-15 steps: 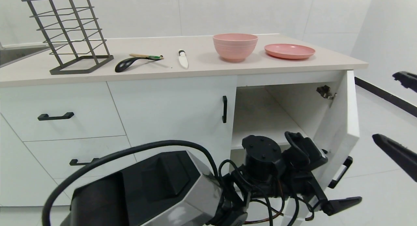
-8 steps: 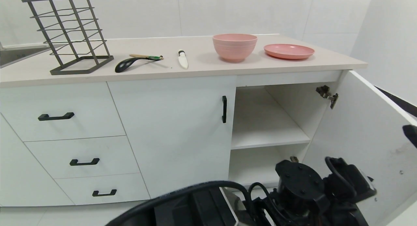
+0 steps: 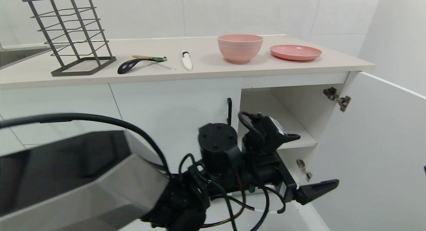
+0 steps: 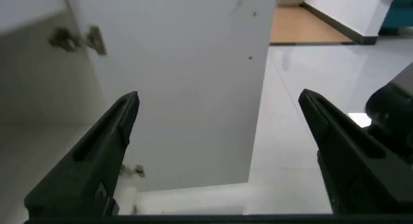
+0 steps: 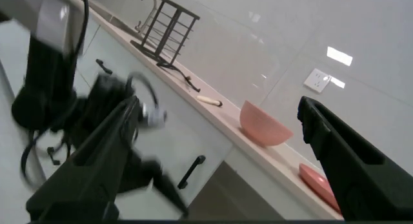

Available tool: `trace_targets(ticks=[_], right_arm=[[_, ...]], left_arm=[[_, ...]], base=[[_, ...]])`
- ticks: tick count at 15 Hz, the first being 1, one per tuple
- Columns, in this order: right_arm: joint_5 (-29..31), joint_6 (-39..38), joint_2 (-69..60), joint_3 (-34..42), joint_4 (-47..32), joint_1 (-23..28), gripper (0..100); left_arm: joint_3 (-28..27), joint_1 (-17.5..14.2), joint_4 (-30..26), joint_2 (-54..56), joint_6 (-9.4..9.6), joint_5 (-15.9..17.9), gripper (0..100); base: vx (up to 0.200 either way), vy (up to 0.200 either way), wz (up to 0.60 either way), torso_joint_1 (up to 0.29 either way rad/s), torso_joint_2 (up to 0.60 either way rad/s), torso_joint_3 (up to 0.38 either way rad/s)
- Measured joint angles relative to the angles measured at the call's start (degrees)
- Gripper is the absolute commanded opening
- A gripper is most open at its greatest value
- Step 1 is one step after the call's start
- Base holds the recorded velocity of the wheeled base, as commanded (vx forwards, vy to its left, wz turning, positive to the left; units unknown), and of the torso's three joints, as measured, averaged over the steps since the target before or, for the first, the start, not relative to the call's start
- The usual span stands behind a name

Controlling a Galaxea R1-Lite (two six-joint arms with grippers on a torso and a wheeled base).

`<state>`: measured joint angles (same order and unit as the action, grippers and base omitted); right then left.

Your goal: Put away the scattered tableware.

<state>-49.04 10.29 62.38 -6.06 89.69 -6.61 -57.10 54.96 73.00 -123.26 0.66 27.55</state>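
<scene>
**Left gripper wide open, empty, at the open cabinet**

- Left gripper: fingers spread wide, nothing between them, and no contact I can confirm.
- It sits low in front of the open compartment. The lower hinge is just beside one fingertip. The inner face of the cabinet door is straight ahead of the jaws.
- The shelf is just behind and above the wrist.
- Right gripper: also spread wide and empty, off to the right of the left one, and facing back toward the counter.
- All the tableware is on the counter, above and beyond the left gripper.
  - The pink bowl is nearly straight above it.
  - The pink plate is just right of the bowl.
  - The knife is up and to the left.
  - Further left are the black spoon and a wooden-handled utensil, which touch or cross each other.
  - The wire rack is farthest left.

Changes from a second ago:
- The door was only part-open then, with the left gripper down by its handle. It now stands swung wide.
- The left arm dipped lower half a second ago. It has since come up and in toward the compartment.
- The tableware has not moved.
</scene>
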Motion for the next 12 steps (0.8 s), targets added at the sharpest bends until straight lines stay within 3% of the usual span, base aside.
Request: trace_targets(ticks=[3,7,9,12], right_arm=[[0.0,0.1,-0.8,3.4,-0.1,0.0,100],[0.0,0.1,-2.6,5.9,-1.6,0.1,100],[0.2,0.1,-4.3,6.0,-4.6,0.1,100],[0.3,0.2,-11.2,6.0,-15.9,0.2,100]], left_arm=[[11.5,-4.6,0.7,15.7,0.10,-0.1,100],[27.1,-14.1,0.7,34.5,0.24,-0.2,100],[32.2,-18.9,0.6,41.9,0.29,-0.2,100],[40.0,-27.8,0.0,54.9,0.23,-0.2,100]], base=[[0.000,0.000,0.00,0.000,0.00,0.000],[0.000,0.000,0.00,0.000,0.00,0.000],[0.000,0.000,0.00,0.000,0.00,0.000],[0.000,0.000,0.00,0.000,0.00,0.000]])
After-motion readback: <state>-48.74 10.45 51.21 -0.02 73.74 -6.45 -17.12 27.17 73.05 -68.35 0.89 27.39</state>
